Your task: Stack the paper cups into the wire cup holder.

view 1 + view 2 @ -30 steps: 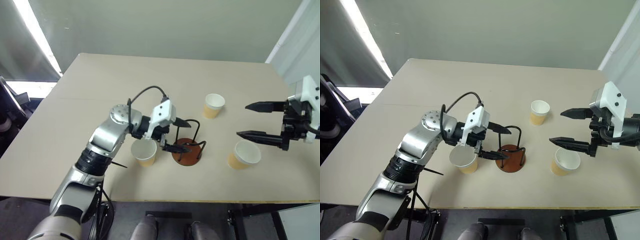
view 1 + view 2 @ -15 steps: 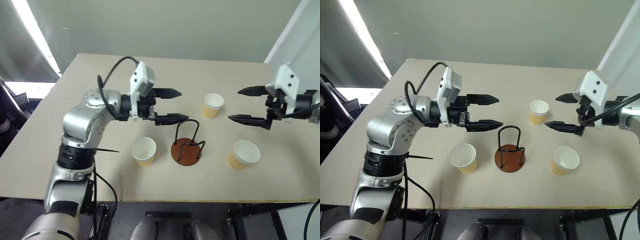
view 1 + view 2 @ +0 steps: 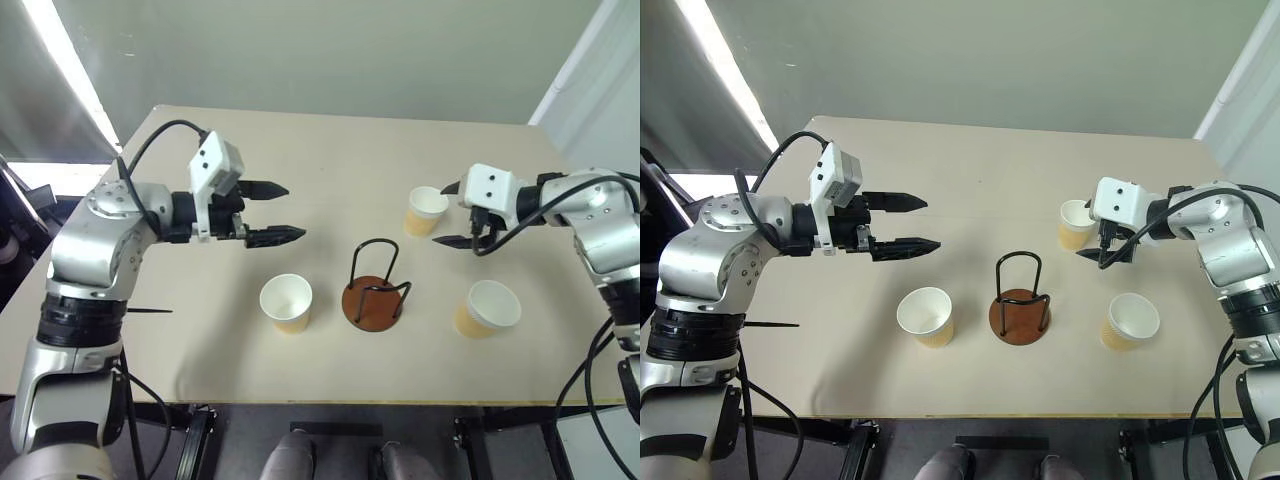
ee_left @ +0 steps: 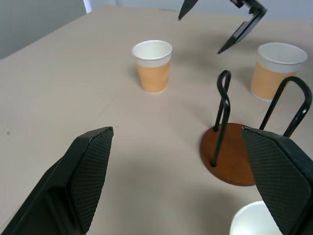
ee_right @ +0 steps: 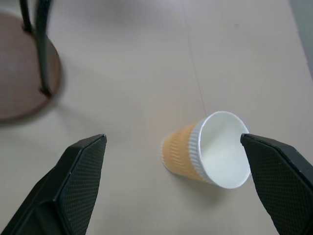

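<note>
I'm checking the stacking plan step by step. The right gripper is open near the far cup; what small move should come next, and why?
Probably ease the right gripper forward around the far paper cup and close. Its fingers are open beside that upright cup, nothing is held, and the wire cup holder stands empty.

No text, label, brand, number or sign can be read on anything here.

— How are the paper cups placed?
— Three tan cups stand upright and apart on the table: one left of the wire holder, one to its right, one farther back.
— And the holder?
— It is seen empty, black loops upright on a reddish-brown disc.
</note>
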